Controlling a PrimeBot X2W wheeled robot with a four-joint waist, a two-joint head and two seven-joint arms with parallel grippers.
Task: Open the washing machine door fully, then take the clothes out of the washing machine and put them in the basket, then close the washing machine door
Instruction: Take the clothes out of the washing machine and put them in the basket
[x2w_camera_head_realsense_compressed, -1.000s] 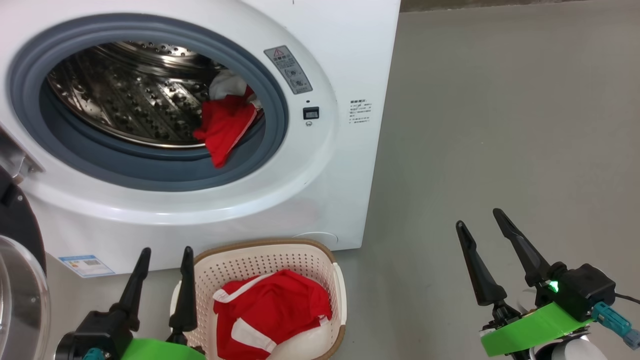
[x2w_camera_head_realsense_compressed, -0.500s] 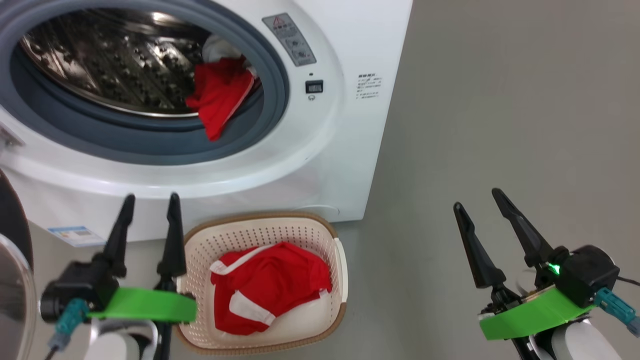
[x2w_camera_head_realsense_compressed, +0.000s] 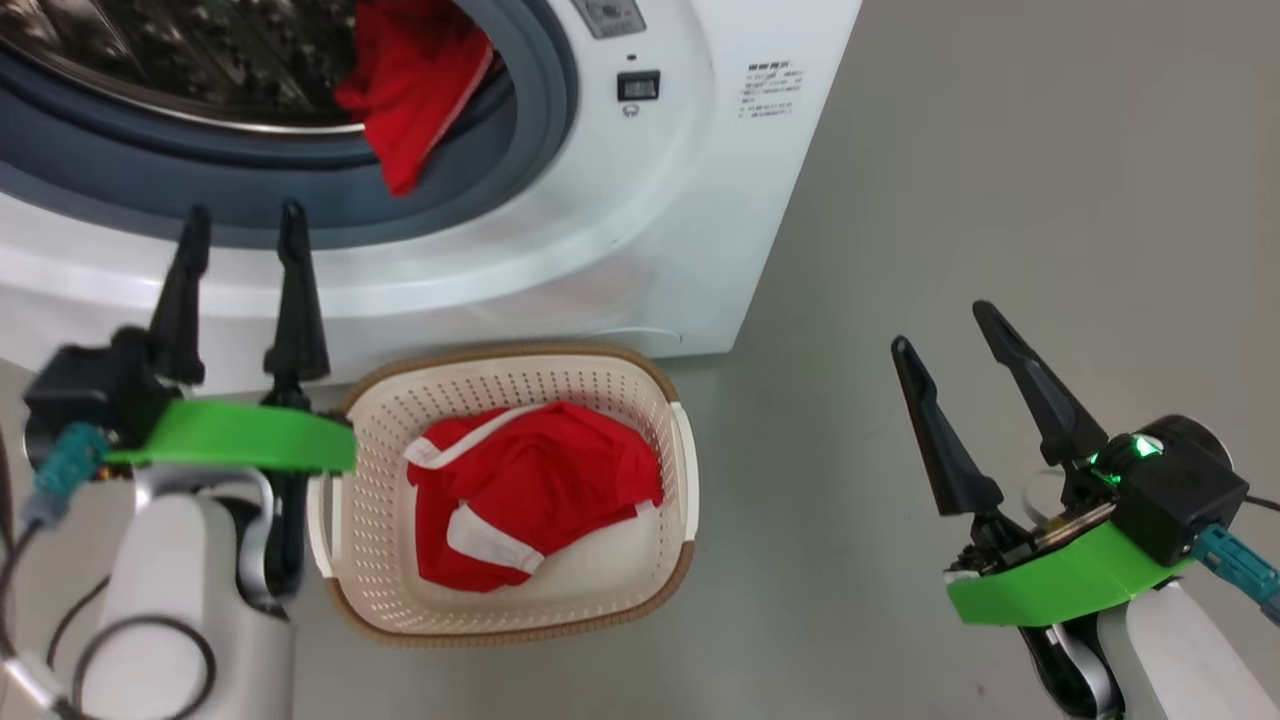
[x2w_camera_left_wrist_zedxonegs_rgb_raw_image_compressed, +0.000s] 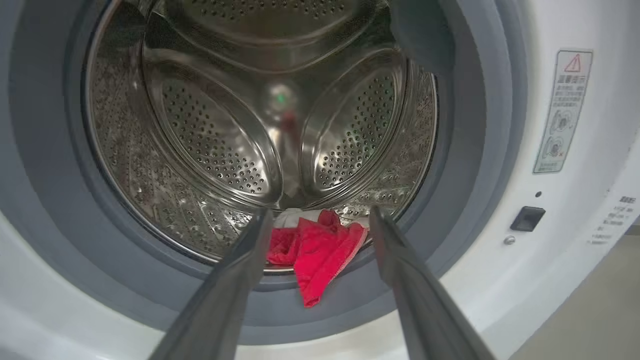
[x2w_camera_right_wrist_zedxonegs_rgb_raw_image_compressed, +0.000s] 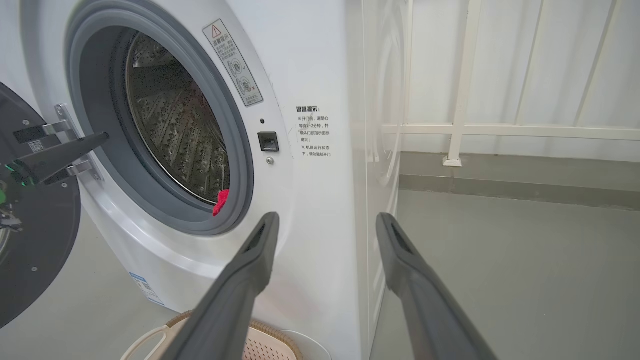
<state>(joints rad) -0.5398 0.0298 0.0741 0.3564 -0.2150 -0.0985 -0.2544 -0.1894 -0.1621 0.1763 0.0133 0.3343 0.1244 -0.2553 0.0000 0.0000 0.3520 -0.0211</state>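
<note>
The left pincer stands spread and holds nothing, raised in front of the washing machine just below its round opening. The right pincer is likewise spread and empty, over bare floor well to the right of the machine. Just right of the left pincer's wrist sits the basket, on the floor close against the machine's front, with a red garment with white trim lying crumpled inside it. Beyond the left pincer's fingertips, framed between them in its wrist view, a second red garment lies at the bottom front of the steel drum, one corner hanging over the grey gasket. The door stands swung open, far to the left of the right pincer in that wrist view. A white rail runs along the wall past the machine.
</note>
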